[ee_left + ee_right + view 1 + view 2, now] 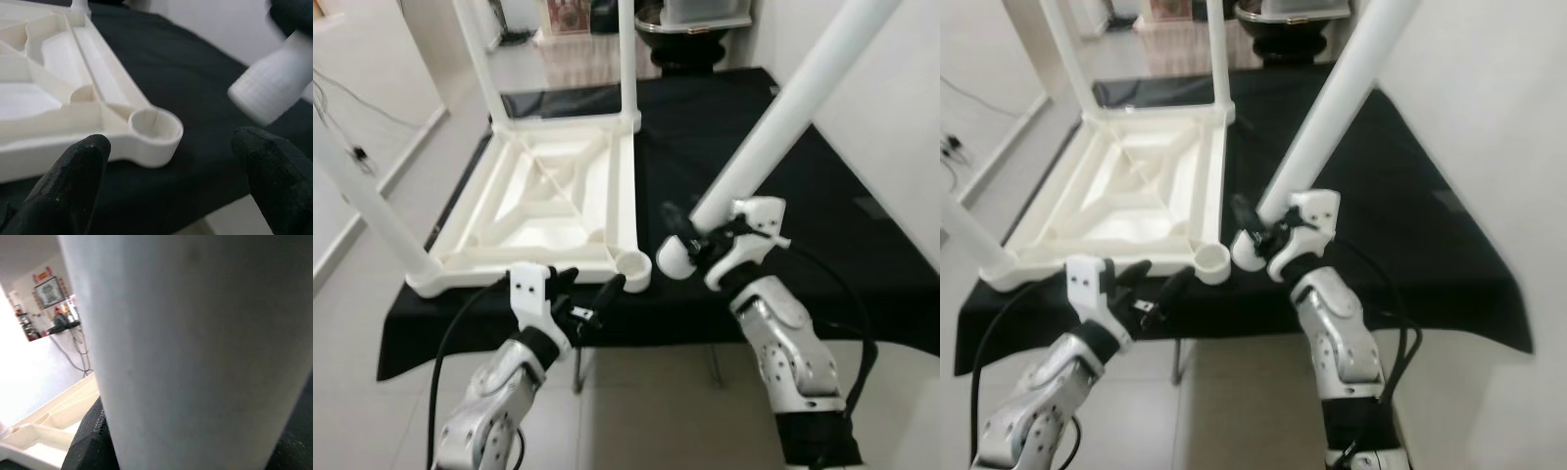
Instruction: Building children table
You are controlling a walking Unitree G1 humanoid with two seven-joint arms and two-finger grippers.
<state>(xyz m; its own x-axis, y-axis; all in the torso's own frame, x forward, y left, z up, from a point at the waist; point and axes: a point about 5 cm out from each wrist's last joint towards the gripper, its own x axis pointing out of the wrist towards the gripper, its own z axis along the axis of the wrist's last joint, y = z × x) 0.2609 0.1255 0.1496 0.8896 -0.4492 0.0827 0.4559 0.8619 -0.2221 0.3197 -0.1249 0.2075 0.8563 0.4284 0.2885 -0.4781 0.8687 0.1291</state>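
As our right claw (697, 238) pinched the tilted leg (783, 122) beside the empty socket (632, 264), left claw (589, 292) spread, misalignment risked jamming

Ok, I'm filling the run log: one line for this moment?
right gripper: shut on table leg | leg end beside empty corner socket | left gripper: open near socket | tabletop: upside down

I see a matt black cloth (822, 211) over the counter, and a smooth cream plastic tabletop (548, 201) lying on it.
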